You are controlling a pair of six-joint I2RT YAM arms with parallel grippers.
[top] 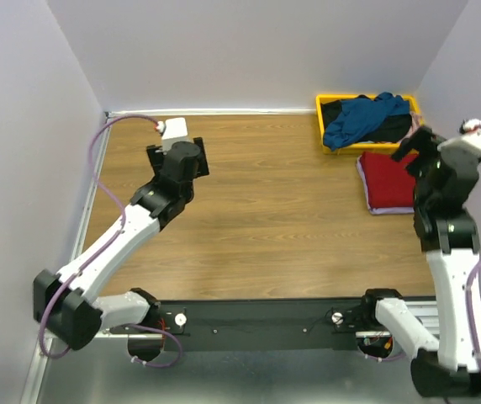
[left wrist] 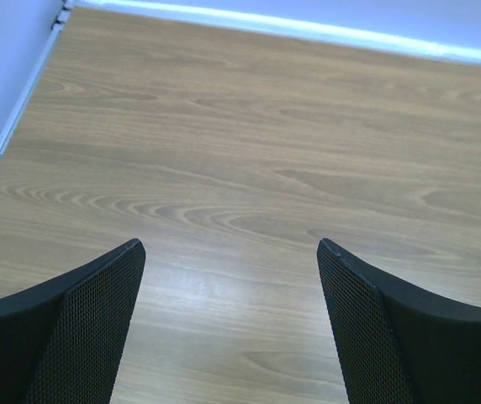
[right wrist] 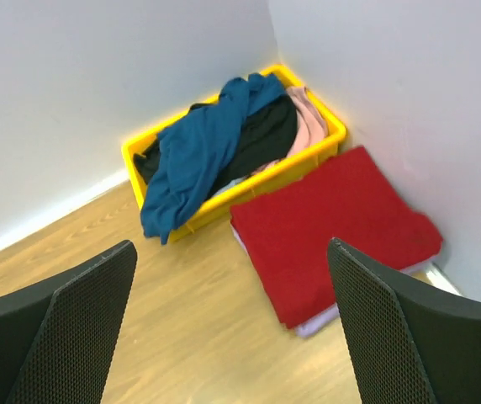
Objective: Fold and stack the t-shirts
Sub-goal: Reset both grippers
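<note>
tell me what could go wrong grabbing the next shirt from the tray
The teal shirt lies over the black shirt and hangs over the tray rim, so pulling it may drag the black one out or shift the tray. The folded red shirt sits right beside the tray; a dragged shirt or the right gripper could ruffle it.

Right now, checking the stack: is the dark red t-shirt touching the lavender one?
Touching. The right wrist view shows the dark red t-shirt lying directly on the lavender t-shirt, whose edge peeks out underneath.
</note>
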